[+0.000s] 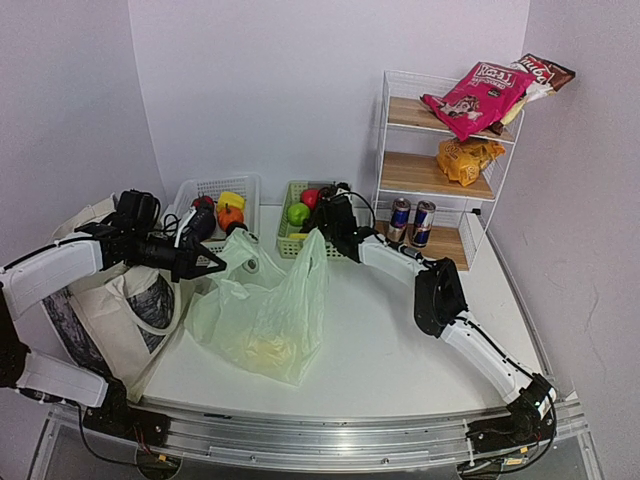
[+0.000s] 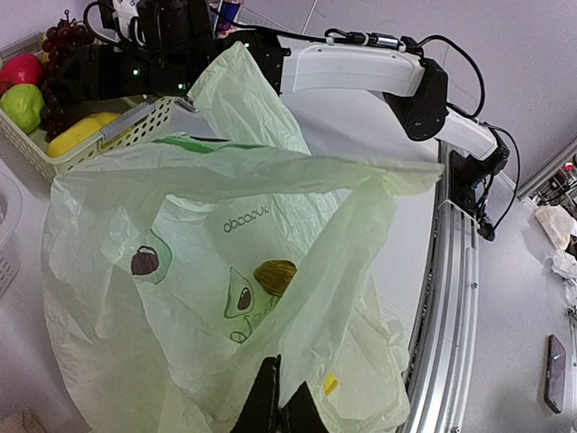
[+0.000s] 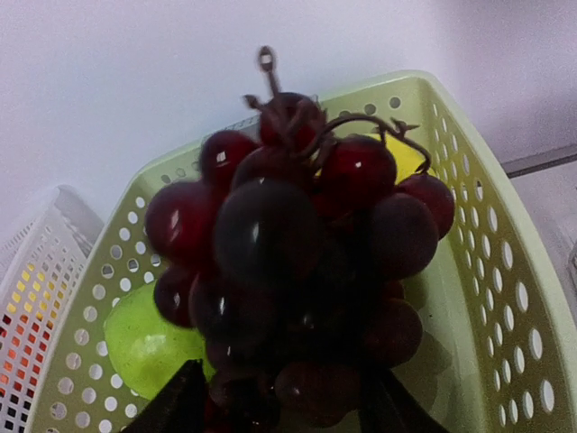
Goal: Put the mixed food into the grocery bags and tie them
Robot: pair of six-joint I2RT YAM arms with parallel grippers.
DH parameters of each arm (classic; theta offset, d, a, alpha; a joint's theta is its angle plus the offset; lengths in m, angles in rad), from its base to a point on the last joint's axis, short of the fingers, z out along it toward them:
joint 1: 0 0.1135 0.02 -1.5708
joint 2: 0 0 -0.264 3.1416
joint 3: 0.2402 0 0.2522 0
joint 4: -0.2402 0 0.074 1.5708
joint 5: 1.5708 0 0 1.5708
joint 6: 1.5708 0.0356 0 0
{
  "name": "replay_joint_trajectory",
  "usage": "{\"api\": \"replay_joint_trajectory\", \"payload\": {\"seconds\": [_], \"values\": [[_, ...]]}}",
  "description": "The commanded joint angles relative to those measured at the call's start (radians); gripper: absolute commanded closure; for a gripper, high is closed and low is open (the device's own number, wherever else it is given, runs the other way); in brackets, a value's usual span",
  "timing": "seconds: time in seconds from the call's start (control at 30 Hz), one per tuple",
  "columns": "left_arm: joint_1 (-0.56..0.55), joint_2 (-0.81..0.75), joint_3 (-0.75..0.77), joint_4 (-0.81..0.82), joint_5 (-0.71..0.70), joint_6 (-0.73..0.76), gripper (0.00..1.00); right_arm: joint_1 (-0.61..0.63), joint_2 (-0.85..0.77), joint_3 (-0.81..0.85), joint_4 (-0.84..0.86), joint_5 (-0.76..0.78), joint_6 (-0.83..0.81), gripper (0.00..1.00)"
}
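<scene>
Just over the green basket [image 3: 505, 271], grapes [image 3: 288, 244] are being clasped by the right gripper [image 3: 284, 397].
The plastic bag [image 2: 180, 298] is pinched at its edge in the closed left gripper [image 2: 281, 401].

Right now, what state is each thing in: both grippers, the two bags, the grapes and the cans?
Left gripper: shut on the plastic bag at its handle.
Right gripper: closing on the grapes, over the green basket.
Plastic bag: standing on the table, untied.
Canvas tote: slumped at the table's left edge, not held.
Cans: upright on the bottom shelf.
</scene>
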Motion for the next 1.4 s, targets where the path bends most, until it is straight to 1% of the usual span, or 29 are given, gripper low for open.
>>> {"api": "replay_joint_trajectory", "payload": {"seconds": [0.0, 0.1, 0.13, 0.17, 0.47, 0.57, 0.67, 0.73, 0.9, 1.07, 1.17, 1.37], "values": [[0.011, 0.017, 0.034, 0.018, 0.021, -0.008, 1.0, 0.0, 0.057, -0.01, -0.024, -0.042, 0.029, 0.62], [0.015, 0.014, 0.04, 0.009, 0.011, -0.005, 1.0, -0.002, 0.062, -0.001, -0.001, -0.033, 0.041, 0.9], [0.017, 0.014, 0.043, 0.004, 0.01, -0.002, 1.0, -0.003, 0.055, -0.007, 0.002, -0.034, 0.038, 0.97], [0.019, 0.015, 0.045, -0.002, 0.009, 0.002, 1.0, -0.004, 0.044, -0.016, 0.011, -0.039, 0.035, 1.0], [0.021, 0.007, 0.056, 0.002, 0.004, 0.008, 1.0, -0.004, -0.128, -0.09, 0.131, -0.103, -0.062, 1.0], [0.021, -0.004, 0.049, 0.008, 0.001, 0.001, 1.0, -0.009, -0.189, -0.121, 0.161, -0.16, -0.079, 1.0], [0.021, -0.015, 0.04, 0.023, 0.001, -0.011, 1.0, -0.01, -0.229, -0.146, 0.213, -0.259, -0.079, 1.0], [0.021, -0.026, 0.034, 0.03, -0.002, -0.019, 1.0, -0.005, -0.254, -0.161, 0.228, -0.298, -0.083, 1.0], [0.021, -0.046, 0.02, 0.036, -0.016, -0.032, 1.0, 0.001, -0.341, -0.268, 0.285, -0.279, -0.098, 1.0], [0.022, -0.051, 0.014, 0.047, -0.019, -0.035, 1.0, 0.0, -0.358, -0.25, 0.291, -0.291, -0.14, 1.0], [0.022, -0.051, 0.013, 0.054, -0.019, -0.035, 1.0, 0.0, -0.381, -0.267, 0.293, -0.311, -0.129, 1.0], [0.023, -0.06, 0.01, 0.07, -0.03, -0.057, 1.0, 0.01, -0.482, -0.306, 0.316, -0.372, -0.13, 1.0]]}}
